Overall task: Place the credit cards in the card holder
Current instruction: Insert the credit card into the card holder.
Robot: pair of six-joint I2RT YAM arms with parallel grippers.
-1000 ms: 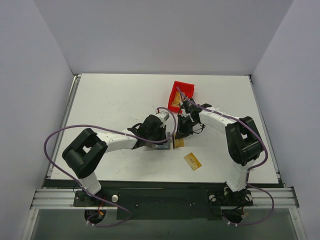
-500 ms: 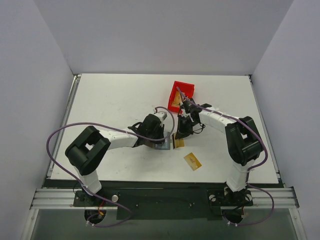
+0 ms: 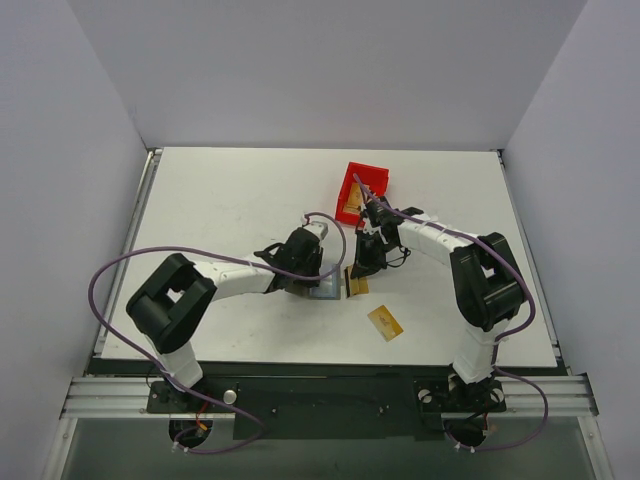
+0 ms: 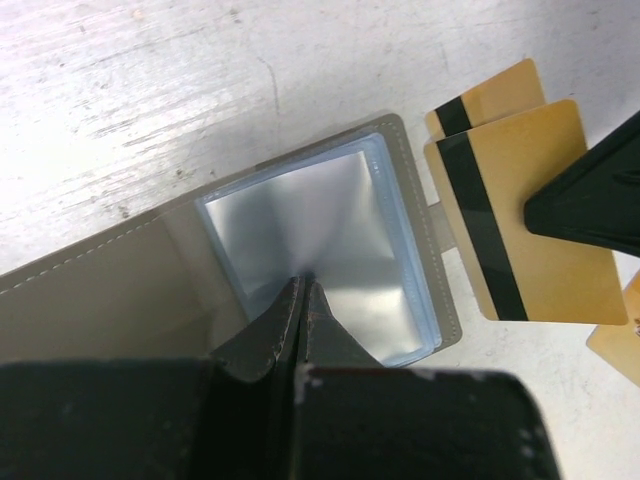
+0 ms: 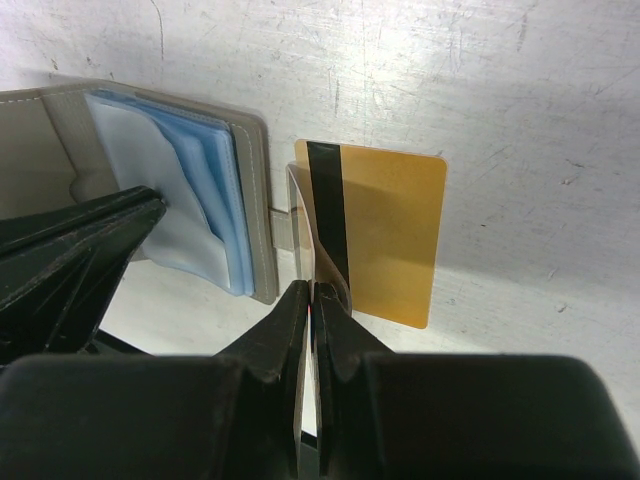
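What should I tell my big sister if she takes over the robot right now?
Left gripper: jaws shut, tips pressing on the clear sleeves of the open card holder, pinning it down.
Right gripper: jaws shut on a striped credit card, right beside the holder's open edge.
Other cards: a second card lies close by the held one; a third card lies on the table, nearer the arms.
Done: holder open, one card gripped.
Left: no card looks to be inside yet. Slide this one into a sleeve, then the other two.
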